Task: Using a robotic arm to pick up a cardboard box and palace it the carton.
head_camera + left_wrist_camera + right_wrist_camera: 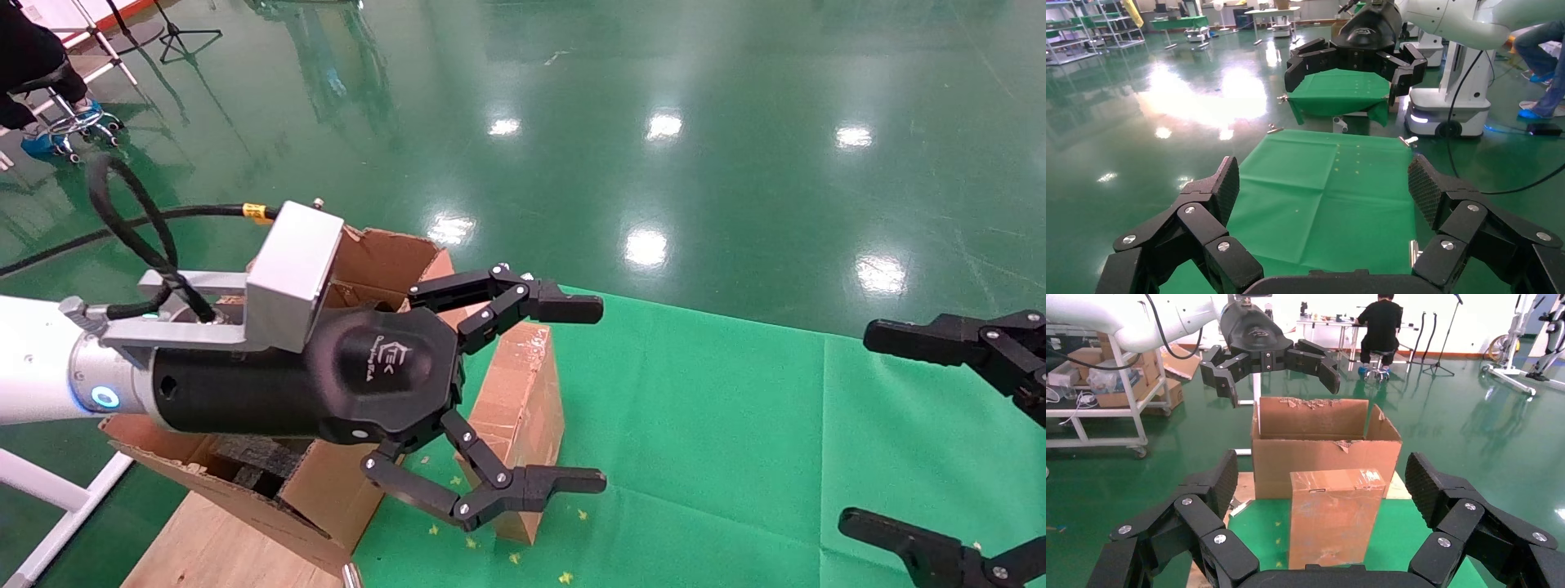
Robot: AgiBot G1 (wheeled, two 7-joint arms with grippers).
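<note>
The cardboard box is a small taped brown brick standing upright on the green cloth, close beside the carton. The carton is large and ragged-flapped, with dark foam inside. My left gripper, on the white robotic arm, hangs open above the carton's near side. Its fingers reach out over the box and hold nothing; the left wrist view shows only cloth between its fingers. My right gripper stays open at the right edge, facing the box and the carton from a distance.
The green cloth covers the table to the right of the box. A wooden board lies under the carton and a white frame stands at the lower left. A seated person and stands are far back left.
</note>
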